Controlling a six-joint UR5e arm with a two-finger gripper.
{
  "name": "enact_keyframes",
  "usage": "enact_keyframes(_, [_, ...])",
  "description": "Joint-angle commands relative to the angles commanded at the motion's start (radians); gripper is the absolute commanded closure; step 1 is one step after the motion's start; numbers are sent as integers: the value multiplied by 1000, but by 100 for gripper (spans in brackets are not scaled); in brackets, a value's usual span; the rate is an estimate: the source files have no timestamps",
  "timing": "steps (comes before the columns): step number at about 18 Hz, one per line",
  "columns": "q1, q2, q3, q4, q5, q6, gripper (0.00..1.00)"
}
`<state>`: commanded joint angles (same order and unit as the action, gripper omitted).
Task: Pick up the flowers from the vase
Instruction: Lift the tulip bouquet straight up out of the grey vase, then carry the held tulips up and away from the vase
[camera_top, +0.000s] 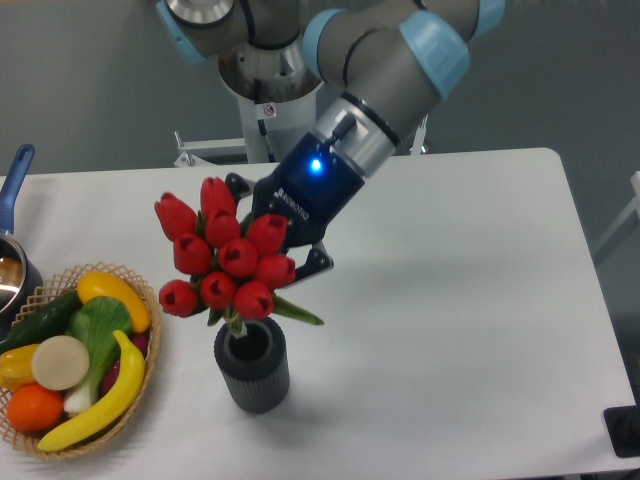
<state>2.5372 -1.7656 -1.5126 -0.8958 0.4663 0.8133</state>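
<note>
The flowers, a bunch of red tulip buds with green leaves, hang from my gripper above the vase, a short dark grey ribbed cylinder near the table's front. The thin stems end just above its mouth and the bunch leans up and to the left. My gripper reaches down from the upper right, right behind the buds. Its jaws are closed on the bunch, one dark finger showing above the bunch and one at its right side. The buds hide the fingertips.
A wicker basket of colourful fruit and vegetables sits at the front left, close to the vase. A blue-handled metal pot is at the left edge. The arm's base stands behind the table's back edge.
</note>
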Motion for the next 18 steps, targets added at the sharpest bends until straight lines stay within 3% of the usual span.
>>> enact_keyframes(4, [-5, 0, 49, -2, 0, -52, 59])
enact_keyframes(9, [17, 5, 54, -2, 12, -49, 59])
enact_keyframes(13, [113, 41, 35, -5, 17, -36, 59])
enact_keyframes(18, [210, 40, 28, -6, 20, 3, 59])
